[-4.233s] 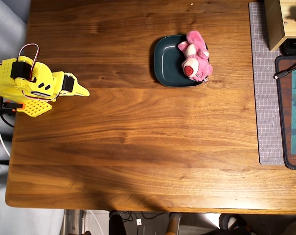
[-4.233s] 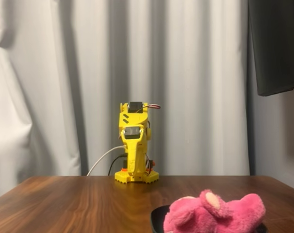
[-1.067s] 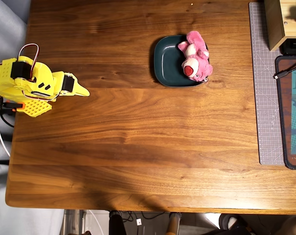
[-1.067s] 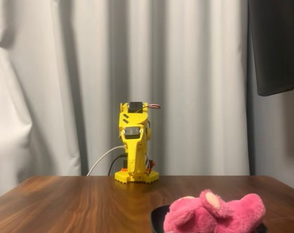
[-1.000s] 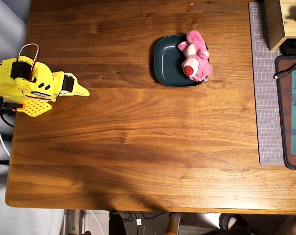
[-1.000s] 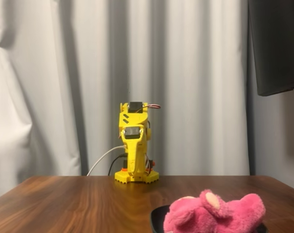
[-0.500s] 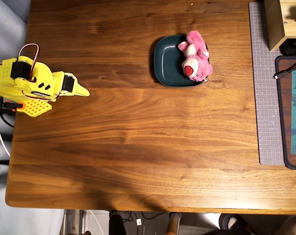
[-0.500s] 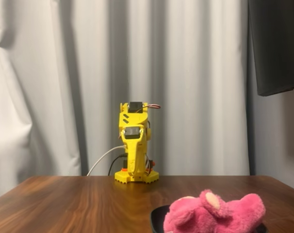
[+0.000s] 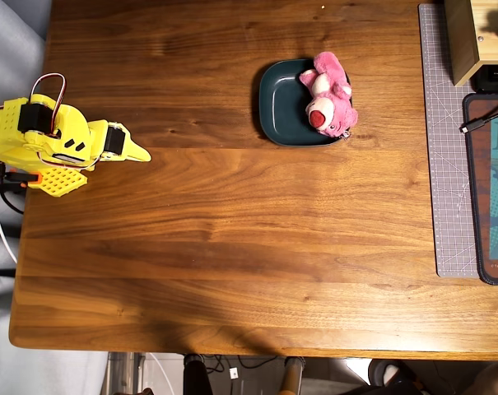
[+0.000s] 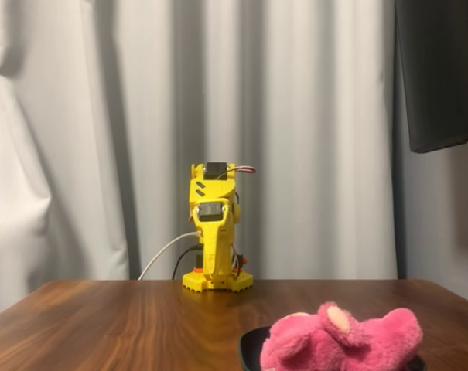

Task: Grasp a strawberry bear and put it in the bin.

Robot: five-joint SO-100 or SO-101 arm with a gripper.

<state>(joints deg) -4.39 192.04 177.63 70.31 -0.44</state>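
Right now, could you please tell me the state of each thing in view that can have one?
strawberry bear: lying on the right side of the dish, partly over its rim, not held.
bin: upright on the table, left part bare.
claw: folded back at the table's left edge in the overhead view, holding nothing; looks shut.
wooden box: upright at the top right corner.

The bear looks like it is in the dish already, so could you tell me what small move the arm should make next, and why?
Probably none: hold the folded pose. The bear already lies on the dish, draped over its right rim in the overhead view, and the gripper sits far off, tips together, holding nothing.
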